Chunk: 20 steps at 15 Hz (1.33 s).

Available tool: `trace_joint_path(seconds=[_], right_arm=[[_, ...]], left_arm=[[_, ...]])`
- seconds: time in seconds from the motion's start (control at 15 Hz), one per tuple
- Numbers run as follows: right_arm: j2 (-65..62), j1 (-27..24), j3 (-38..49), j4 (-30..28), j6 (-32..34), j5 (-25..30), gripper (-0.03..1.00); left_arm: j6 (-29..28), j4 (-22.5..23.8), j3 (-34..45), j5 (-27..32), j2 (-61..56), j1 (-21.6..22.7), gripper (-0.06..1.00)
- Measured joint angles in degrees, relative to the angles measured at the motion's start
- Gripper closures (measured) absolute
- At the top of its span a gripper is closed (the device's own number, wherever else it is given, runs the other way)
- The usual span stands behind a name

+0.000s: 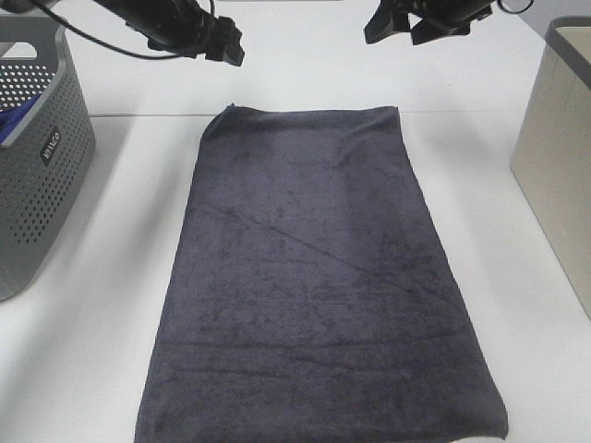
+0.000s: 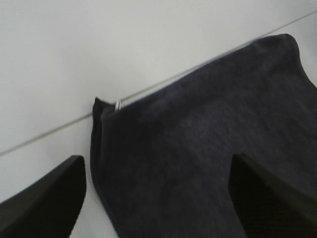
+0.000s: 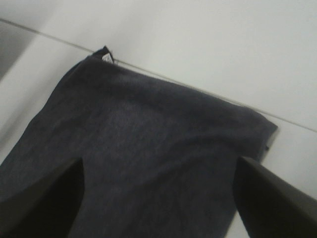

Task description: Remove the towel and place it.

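White table (image 1: 111,305) — towel (image 1: 314,286) spread flat; both end effectors (image 1: 224,43) (image 1: 406,28) gape wide, seemingly empty.

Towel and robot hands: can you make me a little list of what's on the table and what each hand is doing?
towel: dark grey, spread flat on the white table
basket: grey with holes, on the left side, something blue inside
bin: beige, on the right side
left gripper: open, above the towel's far left corner, holding nothing
right gripper: open, above the towel's far right corner, holding nothing
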Motion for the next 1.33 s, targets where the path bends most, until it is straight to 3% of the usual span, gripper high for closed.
trace_joint_path(seconds=[0.27,0.4,0.53,0.73,0.87,0.93,1.0,1.13,1.33], right_arm=[[-12.1,0.0,0.0,-15.4,13.7,19.1,0.16],[-17.4,0.0,0.0,-22.2,20.2,22.1,0.16],[-21.0,0.0,0.2,-26.0,23.7,22.6,0.16],[-26.6,0.0,0.5,-30.3,26.9,22.7,0.16],[-31.4,0.0,5.2,-30.8,26.9,22.7,0.17],[-38.4,0.0,15.0,-30.8,26.9,22.7,0.17],[-40.8,0.0,17.1,-30.8,26.9,22.7,0.17],[-50.9,0.0,27.3,-31.0,27.4,22.7,0.17],[-66.9,0.0,40.6,-31.2,29.3,22.8,0.17]], left_arm=[[-14.8,13.8,0.0,20.0,-10.1,-0.1,0.17],[-18.2,19.6,0.0,23.9,-14.5,-0.1,0.17],[-19.6,21.8,0.0,24.2,-16.6,0.7,0.17],[-21.1,22.6,0.7,24.2,-19.9,7.6,0.17],[-21.3,21.1,4.4,24.2,-23.1,13.2,0.17],[-20.1,19.6,12.5,24.1,-28.8,17.2,0.17],[-19.8,19.6,15.4,24.1,-30.1,17.7,0.17],[-19.1,19.6,28.4,23.7,-38.3,18.4,0.17],[-19.1,19.6,48.1,17.9,-53.7,18.4,0.17]])
